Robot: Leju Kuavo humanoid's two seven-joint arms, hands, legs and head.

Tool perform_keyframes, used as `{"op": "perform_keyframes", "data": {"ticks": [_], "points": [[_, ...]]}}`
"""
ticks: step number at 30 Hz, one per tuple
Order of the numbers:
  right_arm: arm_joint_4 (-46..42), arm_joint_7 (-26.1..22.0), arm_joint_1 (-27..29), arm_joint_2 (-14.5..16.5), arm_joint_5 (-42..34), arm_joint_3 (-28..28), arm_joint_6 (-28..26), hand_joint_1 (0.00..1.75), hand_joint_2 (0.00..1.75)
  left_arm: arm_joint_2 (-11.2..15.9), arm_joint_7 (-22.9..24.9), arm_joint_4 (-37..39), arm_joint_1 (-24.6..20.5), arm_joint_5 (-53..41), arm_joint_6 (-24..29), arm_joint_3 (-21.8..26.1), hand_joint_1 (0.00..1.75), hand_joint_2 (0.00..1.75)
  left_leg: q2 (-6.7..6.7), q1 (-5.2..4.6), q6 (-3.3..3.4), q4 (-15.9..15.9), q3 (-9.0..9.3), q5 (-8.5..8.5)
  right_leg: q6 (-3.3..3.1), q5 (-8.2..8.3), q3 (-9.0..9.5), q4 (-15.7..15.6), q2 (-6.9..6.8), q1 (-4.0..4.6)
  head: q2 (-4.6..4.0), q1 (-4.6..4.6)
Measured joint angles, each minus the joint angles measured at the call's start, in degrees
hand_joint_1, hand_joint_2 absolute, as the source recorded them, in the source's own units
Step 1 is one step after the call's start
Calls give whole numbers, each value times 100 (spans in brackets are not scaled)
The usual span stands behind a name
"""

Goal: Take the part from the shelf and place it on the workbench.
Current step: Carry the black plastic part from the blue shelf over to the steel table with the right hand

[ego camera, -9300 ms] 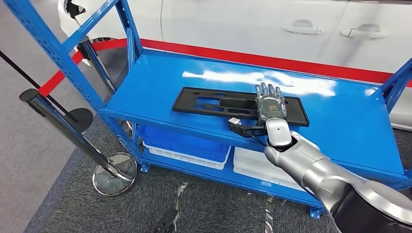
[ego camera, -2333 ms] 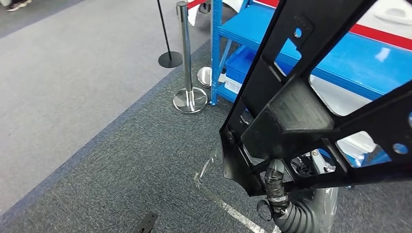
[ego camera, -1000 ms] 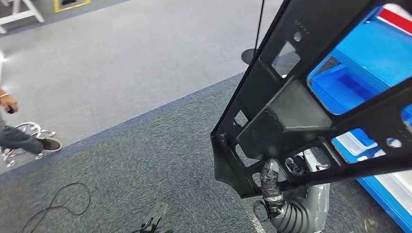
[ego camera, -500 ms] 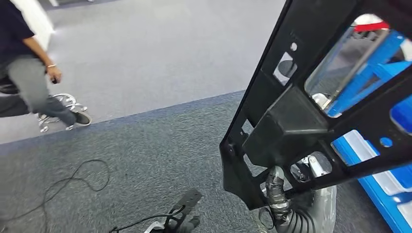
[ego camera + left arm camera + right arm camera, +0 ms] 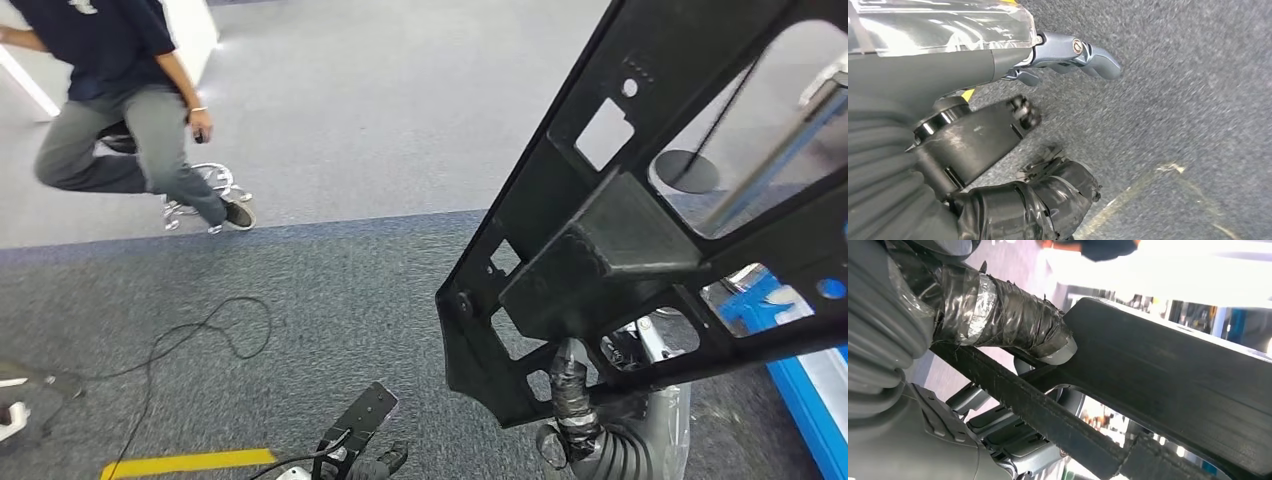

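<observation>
The part [image 5: 640, 210] is a large black plastic frame with several cutouts. It stands tilted, close to the head camera, across the right half of that view. My right hand [image 5: 585, 420] grips it from below, the taped thumb [image 5: 1013, 320] pressed against the part's [image 5: 1173, 385] black rib and the fingers [image 5: 998, 425] behind it. My left hand [image 5: 998, 135] hangs over grey carpet with nothing in it, its fingers [image 5: 1073, 50] stretched out and apart from the taped thumb [image 5: 1048, 195].
A person [image 5: 130, 110] in a dark shirt and grey trousers sits on a wheeled stool at upper left. A black cable [image 5: 200, 335] and a yellow tape line [image 5: 190, 462] lie on the carpet. The blue shelf's corner [image 5: 805, 375] and a stanchion base [image 5: 685, 170] show at right.
The camera has turned left: the blue shelf has slid off to the right edge and the person has come further into view. The part stays gripped in my right hand.
</observation>
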Motion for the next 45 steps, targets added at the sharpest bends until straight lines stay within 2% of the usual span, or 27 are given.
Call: {"op": "perform_keyframes", "data": {"ticks": [1, 2, 4, 6, 8, 10, 11, 13, 15, 17, 19, 21, 23, 25, 26, 28, 29, 30, 32, 33, 34, 36, 38, 40, 41, 43, 45], "points": [[15, -14, -18, 0, -31, 0, 7, 175, 175, 33, -5, -63, 16, 33, 9, 5, 0, 175, 32, 12, -13, 236, -143, -49, -7, -17, 14, 0, -99, 6, 0, 0], [32, -46, -46, 0, -80, 0, 26, 175, 175, 63, -34, -107, 37, 108, 22, 15, 0, 175, 48, 20, -15, 267, -183, 15, -9, -36, 32, 0, -191, 10, 0, -2], [81, -145, -133, 8, -206, 0, 80, 175, 175, 97, -221, -95, 88, 346, 57, 66, 0, 175, 121, 20, 16, -252, 54, 380, 4, -79, 85, -1, -345, 15, 0, -2], [134, -234, -214, 36, -280, 0, 94, 175, 175, 86, -544, 42, 124, 619, 69, 137, 0, 175, 328, -29, 89, -925, 390, 632, 38, -120, 145, -20, -464, 35, 0, 1], [168, -271, -235, 59, -267, 0, 56, 175, 175, 64, -754, 171, 126, 784, 30, 166, 0, 175, 419, -78, 159, -1169, 505, 655, 92, -136, 194, -76, -566, 61, 0, 4], [176, -285, -227, 61, -254, -1, 30, 175, 175, 39, -791, 260, 104, 826, -23, 166, 0, 175, 291, -63, 220, -1246, 541, 684, 158, -142, 266, -163, -653, 82, 0, 4], [176, -290, -224, 60, -268, -1, 21, 175, 175, 17, -792, 305, 87, 824, -40, 166, 0, 175, 225, -43, 252, -1319, 592, 703, 185, -169, 298, -164, -592, 85, 0, 18], [173, -301, -214, 56, -319, -2, 6, 175, 175, -42, -796, 389, 33, 819, -58, 165, 0, 175, 113, 0, 322, -1446, 705, 740, 204, -359, 180, 153, -295, 84, 0, 60], [183, -302, -182, 46, -368, -2, -4, 175, 175, -110, -812, 470, -19, 819, -66, 165, 0, 175, -10, -6, 370, -1466, 736, 736, 194, -634, -232, 887, -15, 93, 0, 98], [198, -301, -152, 34, -394, -2, -5, 175, 175, -152, -825, 539, -29, 821, -68, 165, 0, 175, -166, -19, 388, -1448, 737, 714, 196, -644, -581, 1321, 60, 101, 0, 109], [209, -302, -147, 31, -398, -2, -5, 175, 175, -175, -829, 595, -25, 824, -69, 165, 0, 175, -335, -20, 374, -1395, 739, 679, 196, -240, -525, 927, 100, 91, 0, 110], [220, -302, -146, 30, -398, -2, -5, 175, 175, -201, -835, 643, -28, 835, -54, 165, 0, 175, -495, -19, 326, -1292, 706, 618, 192, 112, -270, 232, 344, 55, 0, 113], [232, -305, -144, 24, -404, -2, -5, 175, 175, -215, -872, 685, -17, 874, -37, 165, 0, 175, -627, -14, 251, -1227, 645, 583, 173, 159, -144, -59, 539, 48, 0, 116], [237, -326, -167, 18, -439, -2, -4, 175, 175, -216, -1060, 796, 6, 1013, -75, 169, 0, 175, -741, 3, 177, -1242, 600, 592, 121, 149, -112, -82, 455, 58, 0, 120], [239, -349, -192, 17, -470, -2, -3, 175, 175, -229, -1252, 927, 17, 1134, -125, 178, 0, 175, -685, -4, 147, -1226, 591, 583, 87, 153, -82, -108, 387, 51, 0, 116], [246, -424, -231, 17, -537, -1, -2, 175, 175, -301, -1865, 1391, 2, 1508, -304, 224, 0, 175, -357, -17, 87, -933, 455, 430, 26, 153, -15, -159, 224, 20, 0, 57], [251, -462, -241, 17, -568, -1, -1, 175, 175, -353, -2187, 1655, -20, 1699, -402, 257, 0, 175, -153, -13, 55, -633, 301, 289, 2, 143, 9, -170, 135, 28, 0, 29], [262, -496, -245, 17, -596, -1, -1, 175, 175, -410, -2519, 1939, -46, 1896, -506, 299, 0, 175, -35, 5, 24, -266, 94, 130, -15, 130, 21, -172, 42, 35, 0, 5], [291, -531, -254, 17, -630, 0, -1, 175, 175, -494, -3007, 2409, -72, 2175, -660, 370, 0, 175, 47, 36, -17, 251, -222, -3, -27, 100, 39, -171, -136, 42, 0, 5], [309, -539, -266, 17, -640, 0, -1, 175, 175, -535, -3185, 2672, -78, 2277, -719, 410, 0, 175, 71, 45, -26, 238, -237, 78, -23, 82, 55, -170, -218, 41, 0, 3], [326, -544, -282, 18, -645, 0, 0, 175, 175, -576, -3288, 2956, -84, 2350, -758, 448, 0, 175, 111, 50, -24, -8, -122, 260, -14, 59, 82, -170, -295, 40, 0, 2], [354, -570, -324, 19, -660, 0, 1, 175, 175, -670, -3413, 3523, -100, 2453, -816, 534, 0, 175, 345, 17, 19, -776, 270, 622, 26, 2, 150, -170, -424, 56, 0, 2], [369, -612, -363, 21, -699, 1, 2, 175, 175, -740, -3522, 3928, -103, 2538, -853, 603, 0, 175, 501, -38, 102, -1207, 487, 725, 91, -49, 202, -179, -536, 93, 0, 20], [381, -647, -405, 28, -771, 2, 2, 175, 175, -771, -3620, 4229, -79, 2631, -887, 666, 0, 175, 396, -64, 180, -1264, 504, 698, 160, -79, 262, -224, -661, 119, 0, 36], [389, -672, -429, 35, -812, 4, 2, 175, 175, -778, -3659, 4360, -41, 2682, -905, 694, 0, 175, 325, -49, 213, -1298, 530, 704, 194, -104, 295, -233, -649, 112, 0, 43], [407, -753, -462, 48, -881, 24, 2, 175, 175, -795, -3729, 4634, 33, 2774, -944, 745, 0, 175, 190, -14, 285, -1384, 616, 720, 234, -265, 240, -21, -389, 93, 0, 83], [437, -826, -468, 52, -941, 59, 2, 175, 175, -817, -3770, 4891, 78, 2863, -991, 800, 0, 175, 53, -3, 348, -1410, 658, 716, 231, -565, -101, 633, -61, 90, 0, 132]]}}
